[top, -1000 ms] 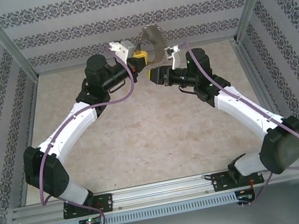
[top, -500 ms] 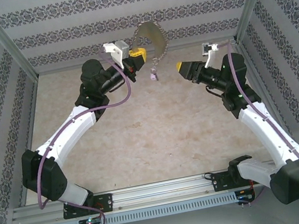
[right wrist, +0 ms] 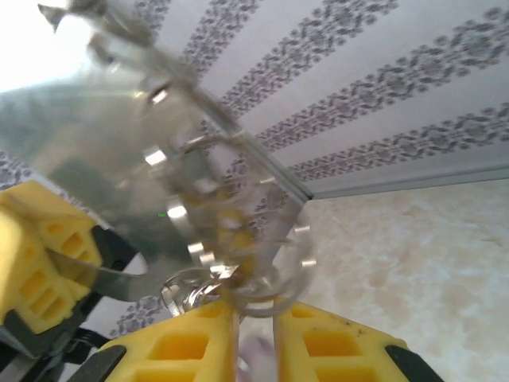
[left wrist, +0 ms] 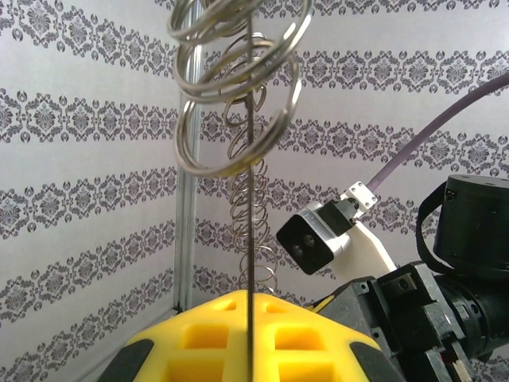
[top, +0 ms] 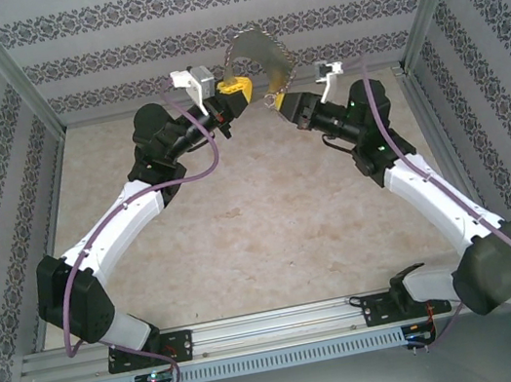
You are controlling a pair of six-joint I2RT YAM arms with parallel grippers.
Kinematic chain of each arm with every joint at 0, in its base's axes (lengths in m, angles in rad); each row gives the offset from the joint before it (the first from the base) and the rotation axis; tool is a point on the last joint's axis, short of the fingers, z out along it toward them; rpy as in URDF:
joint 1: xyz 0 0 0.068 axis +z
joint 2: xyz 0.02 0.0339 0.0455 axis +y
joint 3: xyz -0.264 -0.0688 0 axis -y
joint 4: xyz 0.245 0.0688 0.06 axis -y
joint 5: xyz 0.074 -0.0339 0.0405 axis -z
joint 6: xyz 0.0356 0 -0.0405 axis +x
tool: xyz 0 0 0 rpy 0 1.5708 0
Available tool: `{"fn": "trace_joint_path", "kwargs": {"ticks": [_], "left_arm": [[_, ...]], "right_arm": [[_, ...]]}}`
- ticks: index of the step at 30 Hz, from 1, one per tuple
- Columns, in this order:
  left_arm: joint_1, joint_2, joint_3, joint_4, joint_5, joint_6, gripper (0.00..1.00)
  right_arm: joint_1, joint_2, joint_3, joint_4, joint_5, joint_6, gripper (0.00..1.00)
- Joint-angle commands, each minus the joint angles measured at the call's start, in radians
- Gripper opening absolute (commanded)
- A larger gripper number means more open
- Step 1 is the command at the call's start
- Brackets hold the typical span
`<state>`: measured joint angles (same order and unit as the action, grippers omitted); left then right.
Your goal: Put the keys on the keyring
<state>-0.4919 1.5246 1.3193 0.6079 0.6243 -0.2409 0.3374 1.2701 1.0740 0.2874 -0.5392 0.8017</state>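
The left hand pinched the keyring aloft over the far middle of the table. The right hand sat nearly closed at its lower fringe; whether it gripped anything, I couldn't tell. Threading looked unfinished.

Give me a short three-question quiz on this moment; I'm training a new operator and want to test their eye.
1. Multiple choice: what fringes the rim of the keyring? A) small silvery loops B) rubber bands C) wooden beads
2. True or false: the keyring is held up clear of the table.
3. Short answer: which claw is shut on the keyring's thin edge?

Key
1. A.
2. True.
3. The left claw; the right claw is close by the loops at the lower rim.
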Motion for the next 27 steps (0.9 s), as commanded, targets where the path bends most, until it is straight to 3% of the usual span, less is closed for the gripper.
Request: {"fn": "trace_joint_path", "kwargs": {"ticks": [1,6,14,16,18,19,27], "left_arm": [[-0.016,-0.033,0.004,0.090,-0.004,-0.020,0.00],[-0.016,-0.026,0.014,0.086,-0.005,-0.013,0.00],[-0.017,-0.056,0.020,0.075,0.018,0.009,0.00],[-0.016,-0.060,0.016,0.090,0.032,-0.010,0.00],[-0.017,-0.066,0.014,0.095,0.046,-0.020,0.00],[-0.019,-0.070,0.011,0.097,0.049,-0.024,0.00],[-0.019,-0.092,-0.006,0.104,0.067,-0.054,0.00]], "right_arm": [[0.066,-0.005,0.034,0.030,-0.018,-0.021,0.19],[0.100,-0.079,-0.012,-0.091,-0.105,-0.162,0.19],[-0.135,-0.254,-0.165,-0.099,-0.039,-0.097,0.23],[-0.143,-0.259,-0.141,-0.102,-0.063,-0.103,0.28],[-0.136,-0.250,-0.118,-0.084,-0.093,-0.097,0.44],[-0.130,-0.245,-0.110,-0.074,-0.095,-0.092,0.46],[-0.063,-0.222,-0.045,0.013,-0.098,-0.038,0.32]]}}
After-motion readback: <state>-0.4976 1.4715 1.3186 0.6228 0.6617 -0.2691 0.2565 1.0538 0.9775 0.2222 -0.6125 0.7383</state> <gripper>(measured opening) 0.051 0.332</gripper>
